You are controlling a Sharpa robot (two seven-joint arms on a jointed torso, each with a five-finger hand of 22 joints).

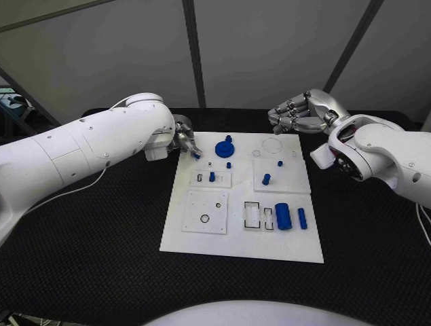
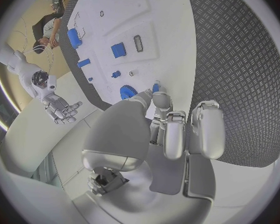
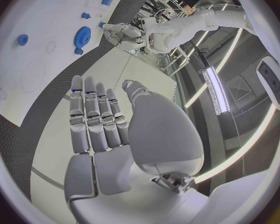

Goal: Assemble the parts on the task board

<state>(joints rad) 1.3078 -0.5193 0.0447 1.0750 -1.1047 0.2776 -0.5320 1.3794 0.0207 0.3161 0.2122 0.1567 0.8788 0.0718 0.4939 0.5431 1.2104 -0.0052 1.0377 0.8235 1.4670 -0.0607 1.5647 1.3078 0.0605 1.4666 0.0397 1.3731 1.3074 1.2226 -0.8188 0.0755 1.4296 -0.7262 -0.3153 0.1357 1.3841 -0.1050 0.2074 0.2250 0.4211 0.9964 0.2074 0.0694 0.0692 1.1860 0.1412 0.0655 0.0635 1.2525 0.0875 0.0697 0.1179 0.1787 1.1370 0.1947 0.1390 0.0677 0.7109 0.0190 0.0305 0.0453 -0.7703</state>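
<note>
The white task board [image 1: 205, 238] lies in the middle of the black table. My left hand [image 1: 184, 140] is at the board's far left corner and pinches a small blue part [image 1: 195, 155] at its fingertips [image 2: 160, 98], just over the board; the same small blue part [image 2: 155, 87] is beside the blue gear [image 2: 127, 92]. That blue gear [image 1: 224, 147] stands on the board just right of the hand. My right hand [image 1: 298, 114] hovers beyond the board's far right corner, its fingers [image 3: 93, 114] partly curled and holding nothing.
Small blue pegs [image 1: 266, 179] stand in the board's middle. A blue cylinder [image 1: 284, 216] and a blue bar [image 1: 303, 218] lie near the board's right edge. Black table mat [image 1: 98, 244] surrounds the board.
</note>
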